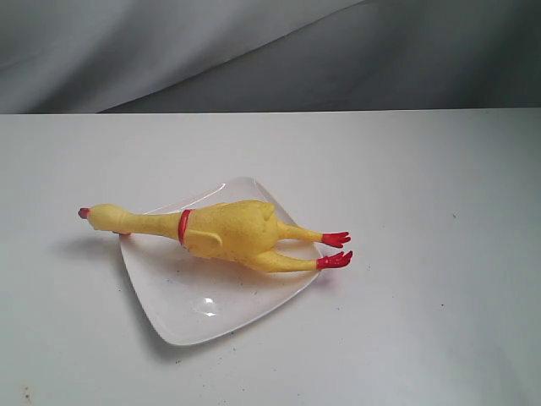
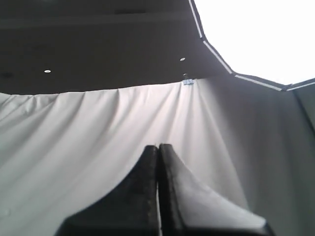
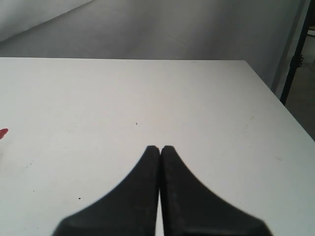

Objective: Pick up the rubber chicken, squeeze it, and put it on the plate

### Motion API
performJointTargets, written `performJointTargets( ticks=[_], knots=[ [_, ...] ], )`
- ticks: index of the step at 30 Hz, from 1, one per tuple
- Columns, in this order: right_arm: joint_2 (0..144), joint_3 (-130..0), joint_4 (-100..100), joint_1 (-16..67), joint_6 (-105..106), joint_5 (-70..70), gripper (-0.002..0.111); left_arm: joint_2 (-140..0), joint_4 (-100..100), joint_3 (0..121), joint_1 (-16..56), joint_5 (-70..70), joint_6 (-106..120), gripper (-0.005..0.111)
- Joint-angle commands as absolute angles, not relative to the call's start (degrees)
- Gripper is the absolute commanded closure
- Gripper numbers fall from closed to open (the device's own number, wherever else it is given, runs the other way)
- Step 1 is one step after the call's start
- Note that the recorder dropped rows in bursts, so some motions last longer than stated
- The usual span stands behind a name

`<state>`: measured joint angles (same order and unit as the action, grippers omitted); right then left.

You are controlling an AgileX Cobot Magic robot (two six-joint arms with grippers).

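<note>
The white, lightly speckled table (image 1: 439, 338) bears a glossy white plate (image 1: 203, 306) near its middle.

On a white table (image 1: 439, 330) flecked with small dark specks, a glossy white rounded-square plate (image 1: 199, 313), set corner-on. Across its far half, a yellow rubber chicken (image 1: 232, 233) lying lengthwise — body on the plate, thin neck and head out past the left rim, red beak tip (image 1: 84, 213) over the table. Red collar band (image 1: 184, 227) at the base of the neck. Two red feet (image 1: 336, 239) just beyond the right corner. Behind — creased grey cloth (image 1: 254, 51).
</note>
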<state>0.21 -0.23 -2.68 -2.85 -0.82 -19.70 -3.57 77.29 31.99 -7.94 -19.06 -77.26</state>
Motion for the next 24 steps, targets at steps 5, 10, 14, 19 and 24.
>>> performJointTargets(
  ticks=[5,10,14,19,24],
  knots=[
    [0.0,0.0,-2.3,-3.2,-0.5,-19.6,0.108,0.0,77.2,26.7,-8.1,-28.3,-83.9,0.106],
    [0.0,0.0,-2.3,-3.2,-0.5,-19.6,0.108,0.0,77.5,24.3,-8.1,-27.9,-83.9,0.106],
    [0.0,0.0,-2.3,-3.2,-0.5,-19.6,0.108,0.0,77.5,23.4,-8.1,-25.4,-83.9,0.106],
    [0.0,0.0,-2.3,-3.2,-0.5,-19.6,0.108,0.0,77.5,23.4,-8.1,-25.4,-83.9,0.106],
    [0.0,0.0,-2.3,-3.2,-0.5,-19.6,0.108,0.0,77.5,23.4,-8.1,-25.0,-83.8,0.106]
  ],
)
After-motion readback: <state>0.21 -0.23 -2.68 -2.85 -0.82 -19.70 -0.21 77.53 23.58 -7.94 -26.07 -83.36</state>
